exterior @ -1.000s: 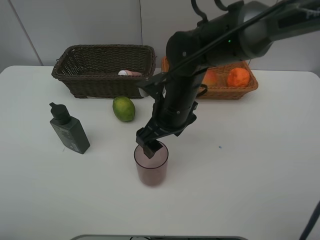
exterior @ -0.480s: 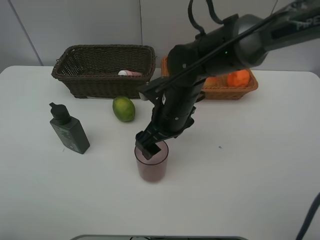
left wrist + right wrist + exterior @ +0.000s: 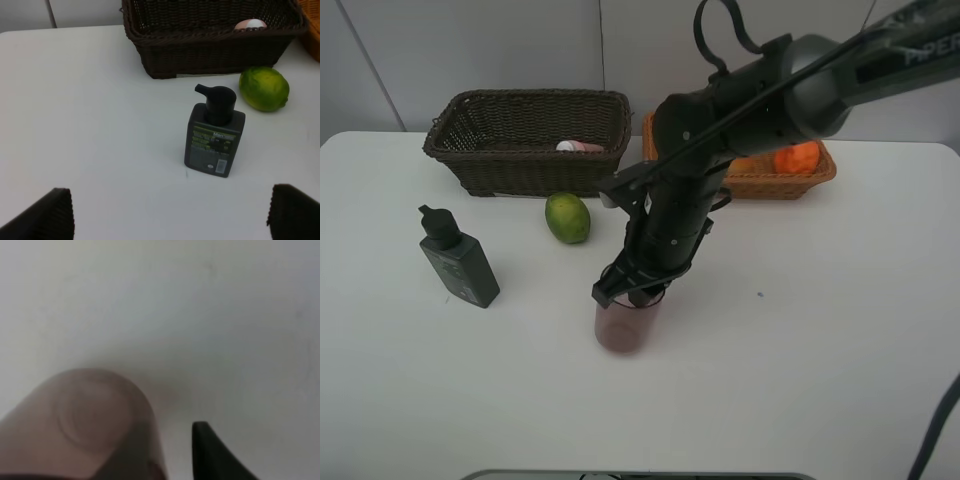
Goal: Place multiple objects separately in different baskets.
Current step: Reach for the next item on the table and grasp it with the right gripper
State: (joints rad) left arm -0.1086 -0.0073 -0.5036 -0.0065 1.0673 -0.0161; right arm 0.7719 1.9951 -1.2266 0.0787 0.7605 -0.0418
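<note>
Exterior high view: we look down on the white table (image 3: 840, 360), with the right arm reaching across its middle toward the front edge.
Mauve cup: the translucent cup (image 3: 623, 330) stands upright, nearest the front edge and about midway between the left and right edges.
Right gripper: the right gripper (image 3: 628, 293) sits right at the cup's rim. In the right wrist view one dark finger (image 3: 215, 455) shows outside the cup wall. We cannot make out the other finger clearly, but the jaws are nearly closed; we cannot tell whether they have hold of the cup.
Left gripper: the left gripper (image 3: 172, 220) has its fingertips spread wide apart and holds nothing. It faces the dark bottle from the front-left side.
Dark bottle: the dark grey-green bottle (image 3: 460, 262) stands upright toward the left edge, well apart from the cup.
Green citrus: the green citrus (image 3: 568, 217) lies on the table just in front of the dark basket's right end.
Dark basket: the dark brown basket (image 3: 500, 165) sits along the far edge, left of middle. The pink white-capped bottle (image 3: 578, 146) lies inside it.
Light basket: the light orange-tan basket (image 3: 770, 185) sits along the far edge just beside the dark one. The orange (image 3: 798, 157) is in it, and the arm hides the rest.
Risk, tipping: we judge that a finger pressing sideways on the thin rim could tip the cup over.
Risk, slipping: a pinch on one smooth wall alone may let the cup swing or slide out once it is lifted.
Risk, collision: carrying the cup low toward the far edge could clip the citrus or a basket rim.
</note>
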